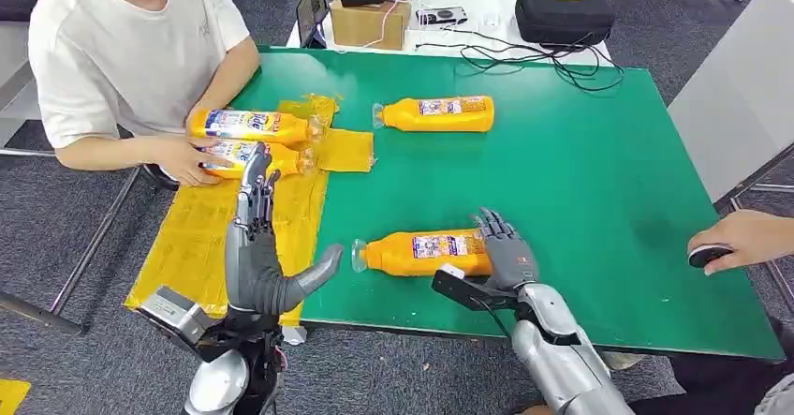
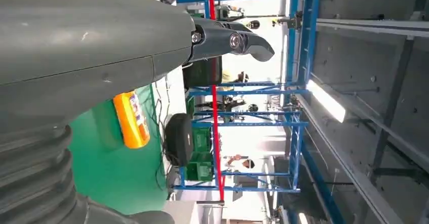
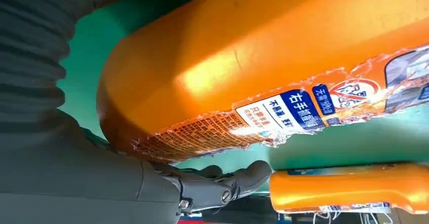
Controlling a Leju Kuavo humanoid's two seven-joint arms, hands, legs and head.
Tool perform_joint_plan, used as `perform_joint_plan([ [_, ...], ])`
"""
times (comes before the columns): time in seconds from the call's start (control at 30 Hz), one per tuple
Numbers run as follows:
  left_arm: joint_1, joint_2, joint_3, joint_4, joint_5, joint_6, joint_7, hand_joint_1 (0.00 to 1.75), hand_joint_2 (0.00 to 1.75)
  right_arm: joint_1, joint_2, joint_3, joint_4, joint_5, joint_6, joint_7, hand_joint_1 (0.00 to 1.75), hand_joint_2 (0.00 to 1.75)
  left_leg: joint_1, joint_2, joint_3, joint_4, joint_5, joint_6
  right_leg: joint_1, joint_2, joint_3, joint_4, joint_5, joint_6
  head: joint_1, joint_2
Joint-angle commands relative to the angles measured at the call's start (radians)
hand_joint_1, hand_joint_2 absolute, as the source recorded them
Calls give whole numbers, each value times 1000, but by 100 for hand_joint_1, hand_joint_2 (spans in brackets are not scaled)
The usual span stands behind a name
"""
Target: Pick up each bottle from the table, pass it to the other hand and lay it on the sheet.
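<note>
An orange bottle (image 1: 421, 253) lies on its side near the front edge of the green table (image 1: 580, 181), cap to the left. My right hand (image 1: 506, 251) cups its base end with fingers spread. In the right wrist view this bottle (image 3: 263, 57) sits a little way from the palm, and a finger (image 3: 222, 186) reaches under it with a thin gap. A second bottle (image 1: 438, 113) (image 3: 354, 188) (image 2: 131, 120) lies further back. On the yellow sheet (image 1: 201, 232) a person's hands hold two more bottles (image 1: 248, 126). My left hand (image 1: 255, 237) stands upright over the sheet, fingers straight, holding nothing.
A person in a white shirt (image 1: 122, 50) sits at the left by the sheet. Another person's hand (image 1: 740, 239) rests on the table's right edge. Behind the table are a black case (image 1: 564, 12), a cardboard box (image 1: 370, 23) and loose cables (image 1: 524, 54).
</note>
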Motion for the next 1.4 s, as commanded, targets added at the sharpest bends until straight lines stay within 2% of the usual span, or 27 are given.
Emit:
perform_joint_plan([
  [0.03, -9, 13, 1, 40, 2, 4, 2, 0, 175, -24, -7, 50, 108, -1, 44, 17, 0, 175, 1, 0, 4, -1, -1, -1, 1, 0, 4, -1, -1, -2, 0, 0],
  [0.07, -4, 13, 2, 39, 1, 5, 3, 0, 175, -24, -10, 52, 117, -4, 59, 23, 0, 175, 1, 0, 4, -1, -1, -1, 1, 0, 4, -1, -1, -2, 0, 0],
  [0.1, -2, 14, 3, 40, 1, 5, 3, 0, 175, -23, -14, 52, 118, -4, 57, 21, 59, 175, 1, 0, 5, -1, -1, -1, 1, 0, 5, -2, -1, -2, 0, 0],
  [0.13, -1, 13, 3, 39, 0, 6, 3, 0, 175, -28, -16, 60, 131, -5, 68, 20, 131, 175, 1, 0, 5, -2, -1, -1, 1, -1, 5, -2, -1, -2, 0, 0],
  [0.2, 1, 13, 3, 40, 0, 6, 2, 0, 175, -32, -20, 61, 139, -8, 75, 21, 162, 175, 1, 0, 5, -1, -1, -1, 1, 0, 5, -2, -1, -2, 0, 0],
  [0.27, 2, 13, 4, 38, 0, 8, 2, 0, 175, -44, -20, 67, 158, -12, 98, 25, 173, 175, 1, 0, 7, -1, -1, -1, 1, 0, 7, -2, -1, -2, 0, 0],
  [0.4, 5, 14, 7, 39, -1, 11, 3, 0, 175, -53, -20, 72, 186, -45, 130, 11, 175, 175, 1, 2, 9, -2, 0, -1, 1, -1, 8, -3, 0, -2, 0, 0],
  [0.5, -1, 18, 0, 54, 7, 8, 3, 0, 175, -25, -7, 1, 175, -231, 209, -114, 175, 175, 1, 1, 11, -2, 0, -1, 1, -2, 11, -3, 0, -2, 0, 0],
  [0.6, 0, 11, 1, 69, 44, -4, 5, 0, 175, 20, -11, -2, 112, -321, 203, -190, 175, 175, 1, 0, 14, -2, -1, -1, 1, -3, 13, -3, -1, -2, 0, 0],
  [0.7, 44, 4, 21, 47, 144, -54, 8, 0, 175, 111, 6, -42, -60, -460, 193, -237, 175, 175, 1, 0, 17, -4, -1, -2, 2, -2, 16, -5, -1, -3, 0, 0],
  [0.87, 100, -15, 77, 57, 266, -132, 23, 0, 175, 242, 22, -112, -355, -652, 208, -254, 175, 175, 0, 2, 13, -1, -2, -2, 1, 0, 12, -1, -2, -2, 0, 0],
  [1.03, 114, -18, 80, 74, 234, -103, -2, 0, 175, 290, 48, -179, -457, -744, 194, -276, 175, 175, 0, 1, 6, -1, -2, -2, 0, 0, 6, 0, -2, -2, 0, 0],
  [1.07, 112, -8, 71, 80, 183, -61, -17, 0, 175, 297, 60, -196, -476, -764, 185, -289, 175, 175, 0, 1, 6, 0, -3, -2, 0, 0, 6, 0, -2, -2, 0, 0],
  [1.23, 125, 27, 26, 145, 147, -35, -25, 0, 175, 366, 115, -250, -630, -863, 148, -331, 175, 175, 0, 0, 3, -1, -2, -2, 0, 0, 3, 0, -2, -2, 0, 0],
  [1.4, 149, 72, -74, 200, 62, -67, -34, 0, 175, 429, 120, -190, -709, -870, 184, -336, 175, 175, 0, 0, 2, -2, -2, -2, 0, 0, 2, -1, -2, -2, 0, 0],
])
